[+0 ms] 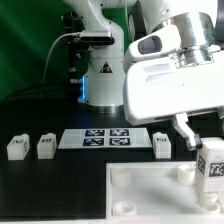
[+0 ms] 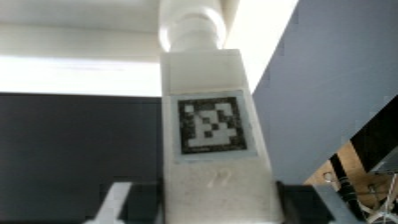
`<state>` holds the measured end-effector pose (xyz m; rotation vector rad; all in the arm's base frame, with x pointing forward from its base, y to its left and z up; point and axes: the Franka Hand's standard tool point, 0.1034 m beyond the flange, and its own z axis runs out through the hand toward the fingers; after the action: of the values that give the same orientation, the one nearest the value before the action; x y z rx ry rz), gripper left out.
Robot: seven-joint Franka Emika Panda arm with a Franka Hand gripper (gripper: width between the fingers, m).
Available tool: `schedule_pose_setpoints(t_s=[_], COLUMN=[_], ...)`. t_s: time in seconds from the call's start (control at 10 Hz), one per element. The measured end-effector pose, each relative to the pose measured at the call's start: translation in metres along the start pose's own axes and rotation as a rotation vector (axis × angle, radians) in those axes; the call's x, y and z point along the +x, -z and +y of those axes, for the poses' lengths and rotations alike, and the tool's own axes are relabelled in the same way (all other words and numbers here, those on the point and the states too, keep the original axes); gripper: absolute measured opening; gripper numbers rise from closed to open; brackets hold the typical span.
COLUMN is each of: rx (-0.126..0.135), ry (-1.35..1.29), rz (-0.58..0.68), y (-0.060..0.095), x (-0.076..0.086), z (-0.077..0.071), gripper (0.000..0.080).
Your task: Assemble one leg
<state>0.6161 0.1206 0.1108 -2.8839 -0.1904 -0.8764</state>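
Note:
My gripper (image 1: pixel 208 150) is shut on a white leg (image 1: pixel 211 166) with a black-and-white tag, held upright over the right corner of the wide flat white square piece (image 1: pixel 140 195) at the front of the table. In the wrist view the leg (image 2: pixel 214 130) fills the middle, tag facing the camera, with a finger (image 2: pixel 294 205) pressed against each side. Its far end is against the white piece (image 2: pixel 89 75); the contact is hidden. Three more legs lie on the table: two at the exterior view's left (image 1: pixel 16 147) (image 1: pixel 46 146) and one right of the marker board (image 1: pixel 162 143).
The marker board (image 1: pixel 105 138) lies flat mid-table between the loose legs. The robot base (image 1: pixel 100 75) and cables stand behind it. The arm's large white body (image 1: pixel 170 80) fills the upper right of the exterior view.

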Motion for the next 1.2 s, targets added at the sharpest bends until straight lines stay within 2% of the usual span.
schedule_pose_setpoints(t_s=[0.2, 0.4, 0.7, 1.0, 1.1, 1.2], rx=[-0.002, -0.004, -0.009, -0.008, -0.008, -0.008], ry=[-0.002, -0.006, -0.007, -0.004, -0.004, -0.004], rz=[0.015, 0.014, 0.057, 0.024, 0.021, 0.020], y=[-0.003, -0.013, -0.016, -0.016, -0.017, -0.017], x=[-0.001, -0.008, -0.007, -0.011, -0.011, -0.012], z=[0.001, 0.003, 0.005, 0.007, 0.007, 0.007], gripper=[0.0295, 0.0295, 0.0295, 0.0295, 0.0402, 0.0589])
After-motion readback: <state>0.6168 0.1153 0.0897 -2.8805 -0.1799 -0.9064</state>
